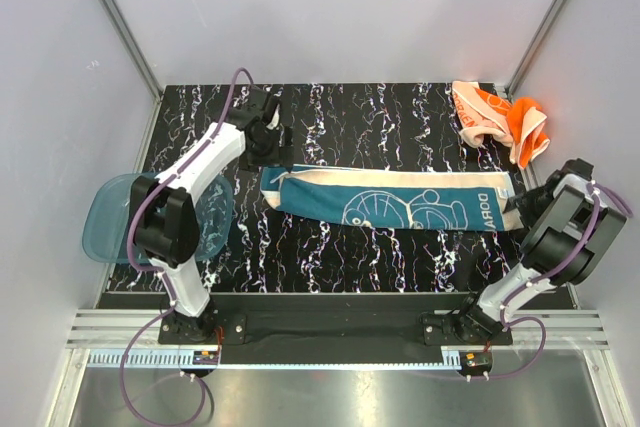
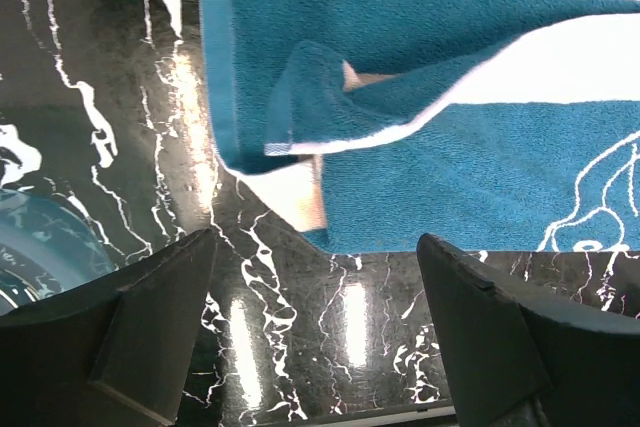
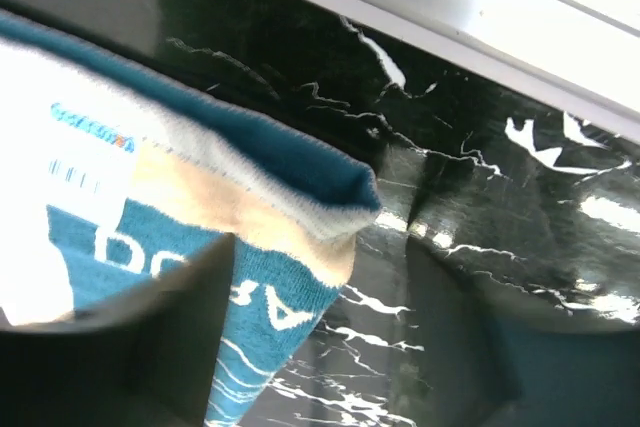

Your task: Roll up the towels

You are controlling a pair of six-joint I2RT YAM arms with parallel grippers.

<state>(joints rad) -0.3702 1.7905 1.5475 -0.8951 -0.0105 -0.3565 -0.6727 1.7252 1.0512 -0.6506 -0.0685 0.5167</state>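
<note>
from above, the teal towel (image 1: 390, 202) lies stretched flat across the middle of the black marbled table (image 1: 400, 112), its printed side up with a cream band along the far edge. the orange towel (image 1: 500, 122) sits crumpled in the far right corner, close to the teal one. the left gripper (image 1: 270, 142) hangs just beyond the teal towel's left end, and the right gripper (image 1: 530, 202) is down at its right end. a translucent blue tray (image 1: 105, 217) pokes out over the table's left edge under the left arm. from the left wrist, the left gripper (image 2: 315, 242) stands wide apart with nothing between its fingers (image 2: 150, 317); the towel's end (image 2: 430, 117), one corner folded over, lies just past them. from the right wrist, blurred, the right gripper (image 3: 320, 277) is parted too; the towel's lettered corner (image 3: 270, 217) sits in the gap against one finger (image 3: 150, 347), not pinched.
</note>
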